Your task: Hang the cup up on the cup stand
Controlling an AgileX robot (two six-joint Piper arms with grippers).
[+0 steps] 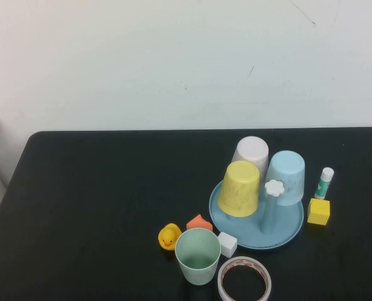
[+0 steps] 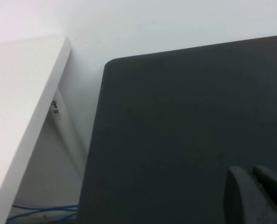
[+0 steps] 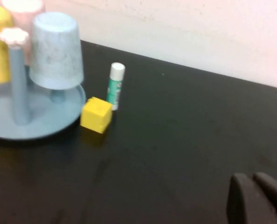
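Yellow block [image 3: 96, 115] and glue stick [image 3: 115, 86] beside the stand [image 3: 35, 123]; right gripper [image 3: 257, 198] closed over bare table [image 3: 185, 140].

both grippers [image 2: 255, 193] [image 3: 256, 198] parked, jaws closed

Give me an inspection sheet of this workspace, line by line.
Surface: black table, matte.
Job's things: green cup upright, mouth up, near edge, off the stand; yellow, blue and pale pink cups inverted on the stand.
Clutter: duck, orange piece, white cube, tape roll, yellow cube, glue stick.
Grippers: left pincer shut over bare table; right pincer shut, away from the stand.
Cables: blue cable below the table edge.
Surroundings: white wall.
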